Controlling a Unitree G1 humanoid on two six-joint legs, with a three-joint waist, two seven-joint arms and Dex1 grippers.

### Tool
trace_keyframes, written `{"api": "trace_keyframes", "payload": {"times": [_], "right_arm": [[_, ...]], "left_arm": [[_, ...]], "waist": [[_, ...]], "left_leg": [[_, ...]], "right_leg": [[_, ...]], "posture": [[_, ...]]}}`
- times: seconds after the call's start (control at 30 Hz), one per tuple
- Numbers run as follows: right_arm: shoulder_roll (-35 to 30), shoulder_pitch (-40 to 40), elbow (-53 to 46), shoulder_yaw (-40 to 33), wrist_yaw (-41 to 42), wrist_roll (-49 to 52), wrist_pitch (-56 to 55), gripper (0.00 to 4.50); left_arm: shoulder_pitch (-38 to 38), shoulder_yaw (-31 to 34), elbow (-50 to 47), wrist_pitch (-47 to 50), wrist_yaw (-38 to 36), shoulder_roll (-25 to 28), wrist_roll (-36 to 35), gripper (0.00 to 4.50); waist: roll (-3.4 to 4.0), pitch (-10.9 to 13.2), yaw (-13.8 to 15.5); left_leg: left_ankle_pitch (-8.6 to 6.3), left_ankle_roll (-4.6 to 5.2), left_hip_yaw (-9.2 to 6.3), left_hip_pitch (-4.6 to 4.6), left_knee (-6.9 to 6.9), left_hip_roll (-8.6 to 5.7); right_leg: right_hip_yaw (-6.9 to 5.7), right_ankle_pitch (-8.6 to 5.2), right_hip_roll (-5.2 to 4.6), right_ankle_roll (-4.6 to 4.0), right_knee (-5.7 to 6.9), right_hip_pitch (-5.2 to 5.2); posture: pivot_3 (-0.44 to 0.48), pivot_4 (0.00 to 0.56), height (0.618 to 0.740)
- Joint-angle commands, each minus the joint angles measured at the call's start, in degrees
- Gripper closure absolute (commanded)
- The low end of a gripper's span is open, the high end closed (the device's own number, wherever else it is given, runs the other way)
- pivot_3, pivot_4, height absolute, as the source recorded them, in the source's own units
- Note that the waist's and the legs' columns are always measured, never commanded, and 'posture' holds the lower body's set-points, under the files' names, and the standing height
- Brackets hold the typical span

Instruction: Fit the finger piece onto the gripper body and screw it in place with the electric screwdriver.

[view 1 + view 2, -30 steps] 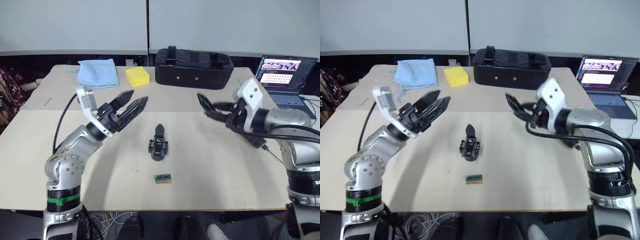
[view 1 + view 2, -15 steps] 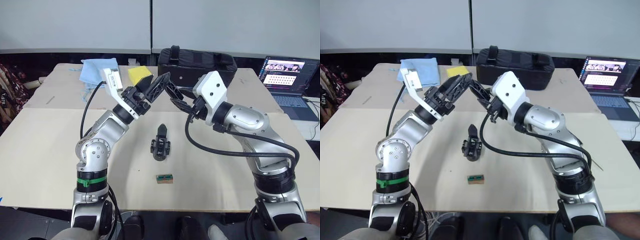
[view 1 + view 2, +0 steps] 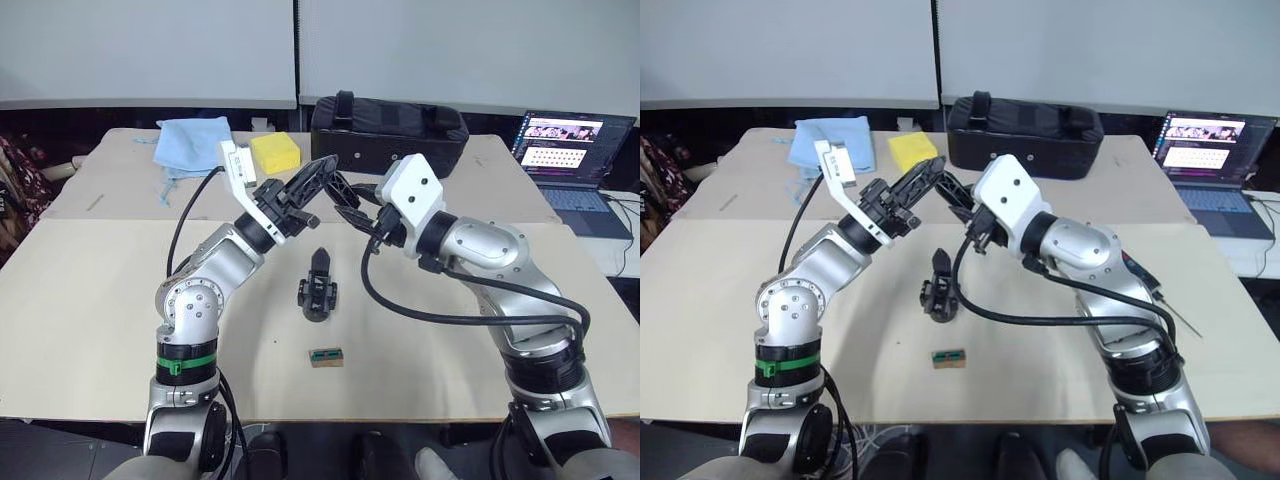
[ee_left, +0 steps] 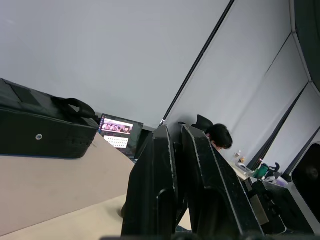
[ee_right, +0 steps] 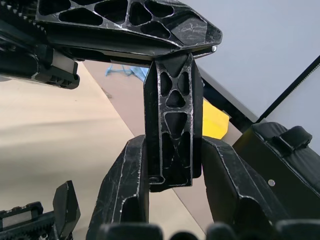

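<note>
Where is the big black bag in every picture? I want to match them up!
Left eye view: the black bag stands at the far edge of the table, near the middle.
Right eye view: same spot, far middle.
Left wrist view: on the table, next to the laptop.
Right wrist view: just past the yellow sponge.
Shared landmark: the tan table under the bag.

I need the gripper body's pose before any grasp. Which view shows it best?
The left eye view: the gripper body stands whole and unblocked on the table. The right eye view matches it; the right wrist view catches just a corner.
</note>
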Motion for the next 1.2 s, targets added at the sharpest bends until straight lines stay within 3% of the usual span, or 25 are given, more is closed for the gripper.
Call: {"api": "trace_keyframes", "payload": {"times": [0.03,0.13,0.2,0.33,0.47,0.67,0.93,1.2], "right_arm": [[-1.66,-0.57,-2.55,-4.96,0.61,1.94,-0.21,1.62],[-5.03,-0.65,-1.57,-8.76,4.82,6.45,1.34,0.64],[-7.22,-1.91,-0.89,-13.07,11.07,16.07,7.06,0.02],[-9.21,-7.18,1.50,-18.03,15.60,34.33,26.43,0.02],[-9.61,-10.41,2.78,-15.83,16.37,44.52,40.94,0.02],[-3.14,-12.29,3.83,-13.58,9.03,45.89,45.19,0.02],[0.23,-12.25,3.60,-11.73,5.49,47.36,46.16,0.02],[0.35,-11.66,4.11,-11.09,4.51,47.97,45.73,2.55]], "left_arm": [[-2.57,4.16,1.15,-1.22,-3.09,4.01,-0.56,4.50],[-4.14,5.44,3.13,0.80,-6.49,7.44,-2.62,4.50],[-5.62,5.70,5.46,7.57,-11.24,12.51,-6.66,4.50],[-8.39,3.10,8.79,17.37,-21.67,20.25,-10.42,4.50],[-9.37,-0.84,7.48,24.05,-29.74,23.40,-12.51,4.50],[-8.45,-4.32,5.47,25.20,-34.49,24.03,-9.85,4.50],[-7.40,-4.80,5.28,25.88,-32.76,23.76,-7.14,4.50],[-6.80,-4.69,4.23,26.42,-32.58,23.69,-6.90,4.50]], "waist": [[0.00,0.00,-0.21],[-0.01,0.01,-0.12],[-0.10,0.06,-0.08],[-0.11,0.11,-0.51],[-0.11,0.11,-0.67],[-0.11,0.11,-0.74],[-0.11,0.11,-0.63],[-0.11,0.11,-0.65]], "left_leg": [[0.00,0.00,0.00,0.00,0.00,0.01],[0.00,0.00,0.00,-0.01,0.00,0.02],[0.00,0.00,0.00,-0.01,0.00,0.02],[0.00,0.00,-0.01,-0.02,-0.02,0.04],[0.00,0.00,-0.01,0.00,-0.04,0.08],[0.00,0.00,-0.01,-0.01,-0.05,0.09],[0.00,0.00,-0.01,-0.06,-0.05,0.09],[-0.01,0.00,-0.01,-0.07,-0.06,0.09]], "right_leg": [[0.00,0.00,0.02,-0.01,0.01,-0.02],[0.00,0.00,0.02,-0.02,0.00,-0.04],[0.00,-0.01,0.01,-0.01,-0.05,-0.01],[0.00,-0.03,0.02,-0.06,-0.03,-0.03],[-0.01,-0.26,0.02,-0.45,0.00,-0.05],[0.02,-0.26,0.05,-0.46,0.05,-0.12],[0.03,-0.15,0.05,-0.24,0.03,-0.14],[0.03,-0.15,0.05,-0.25,0.03,-0.16]], "posture": [[0.000,0.150,0.740],[0.000,0.150,0.740],[0.000,0.150,0.740],[0.000,0.150,0.740],[0.000,0.150,0.740],[0.000,0.150,0.740],[0.000,0.150,0.740],[0.000,0.150,0.740]]}}
